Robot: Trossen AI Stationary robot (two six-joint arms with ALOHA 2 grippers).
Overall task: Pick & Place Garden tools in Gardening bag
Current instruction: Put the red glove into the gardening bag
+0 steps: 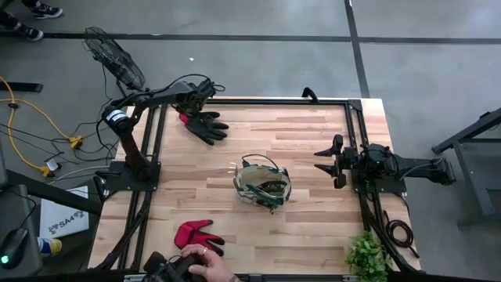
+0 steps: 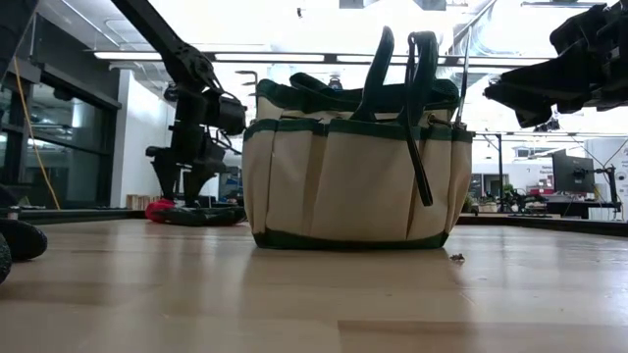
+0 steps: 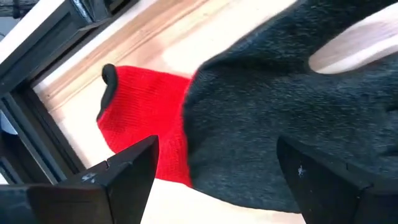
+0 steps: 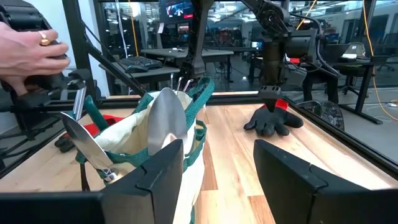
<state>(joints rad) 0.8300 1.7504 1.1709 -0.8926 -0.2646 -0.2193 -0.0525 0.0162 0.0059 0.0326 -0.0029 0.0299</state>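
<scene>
At the far left corner of the table (image 1: 313,196), the left gripper (image 1: 188,112) hung just above the cuff end of the black-and-red glove (image 1: 206,125), its fingers spread wide on either side of the red cuff and holding nothing; in the left wrist view the glove's red cuff (image 3: 143,124) and dark palm filled the space between the two dark fingers (image 3: 118,180). The glove lay flat on the wood, its fingers pointing toward the right. Near the middle of the table stood the gardening bag (image 1: 262,184), upright, with silver trowel blades (image 4: 166,121) sticking out of its mouth and its loop handles (image 2: 397,69) standing above the dark green rim. The right gripper (image 1: 335,163) waited over the right side of the table, well apart from the bag, its fingers parted and empty. The red glove (image 1: 196,234) lay near the front edge on the left, just beside a person's hand (image 1: 205,262). A leafy green plant (image 1: 368,257) sat at the near right corner
</scene>
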